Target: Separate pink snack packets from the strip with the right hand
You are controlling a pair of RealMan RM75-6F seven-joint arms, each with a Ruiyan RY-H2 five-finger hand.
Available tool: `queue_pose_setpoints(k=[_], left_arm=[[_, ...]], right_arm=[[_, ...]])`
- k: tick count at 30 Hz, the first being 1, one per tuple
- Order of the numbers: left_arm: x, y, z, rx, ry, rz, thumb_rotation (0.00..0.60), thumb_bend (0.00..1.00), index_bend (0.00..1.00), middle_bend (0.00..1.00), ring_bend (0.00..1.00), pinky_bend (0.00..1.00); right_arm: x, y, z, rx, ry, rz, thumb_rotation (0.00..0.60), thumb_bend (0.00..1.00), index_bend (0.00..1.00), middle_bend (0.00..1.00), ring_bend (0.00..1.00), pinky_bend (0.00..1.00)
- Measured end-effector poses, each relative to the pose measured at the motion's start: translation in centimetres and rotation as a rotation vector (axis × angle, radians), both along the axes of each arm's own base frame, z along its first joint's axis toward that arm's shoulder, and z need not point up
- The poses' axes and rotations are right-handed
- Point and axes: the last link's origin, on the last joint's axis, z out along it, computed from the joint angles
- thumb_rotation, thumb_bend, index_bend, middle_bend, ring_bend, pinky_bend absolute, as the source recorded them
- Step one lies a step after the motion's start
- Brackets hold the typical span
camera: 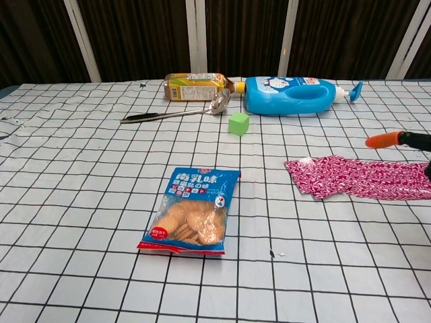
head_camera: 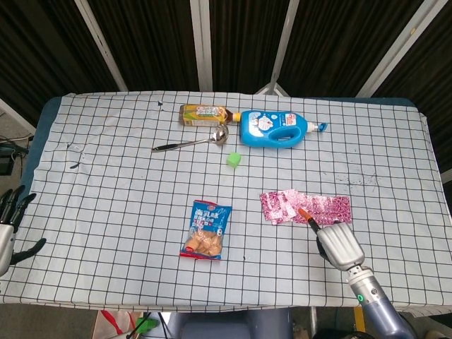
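Note:
The strip of pink snack packets (head_camera: 305,208) lies flat on the checked cloth right of centre; the chest view shows the strip (camera: 357,178) at its right side. My right hand (head_camera: 337,242) hovers just in front of the strip, an orange-tipped finger (head_camera: 305,214) pointing over its near edge. Only that fingertip (camera: 384,140) enters the chest view, above the strip. The hand holds nothing. My left hand (head_camera: 8,226) hovers at the table's front left edge, fingers spread, empty.
A blue detergent bottle (head_camera: 275,128), a tea bottle (head_camera: 205,114) and a metal ladle (head_camera: 191,143) lie at the back. A small green cube (head_camera: 234,159) sits mid-table. A blue biscuit packet (head_camera: 207,229) lies in front of centre.

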Motion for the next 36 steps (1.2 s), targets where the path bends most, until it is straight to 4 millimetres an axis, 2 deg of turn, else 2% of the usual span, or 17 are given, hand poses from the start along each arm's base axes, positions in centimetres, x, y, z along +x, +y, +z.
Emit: queue_pose_setpoints(k=[9,17,24,36], left_arm=[[-0.3,0.4,-0.2,-0.003,0.005,0.020,0.600,0.27,0.13,0.02,0.00,0.11],[-0.5,0.6,0.0,0.005,0.002,0.034,0.600,0.27,0.13,0.02,0.00,0.11],[-0.5,0.6,0.0,0.005,0.004,0.038,0.600,0.27,0.13,0.02,0.00,0.11],[-0.5,0.6,-0.1,0.004,0.006,0.040,0.600,0.27,0.13,0.02,0.00,0.11]], right_arm=[[3.3,-2.4,-4.3,0.073,0.035,0.005,0.600,0.83,0.14,0.83,0.82,0.60],[4.2,-3.7,-7.1,0.111,0.062,-0.027,0.600,0.83,0.14,0.83,0.82,0.60],[4.2,-4.5,-8.3,0.122,0.081,-0.060,0.600,0.83,0.14,0.83,0.82,0.60],[3.9,-4.8,-8.7,0.122,0.083,-0.087,0.600,0.83,0.14,0.83,0.82,0.60]])
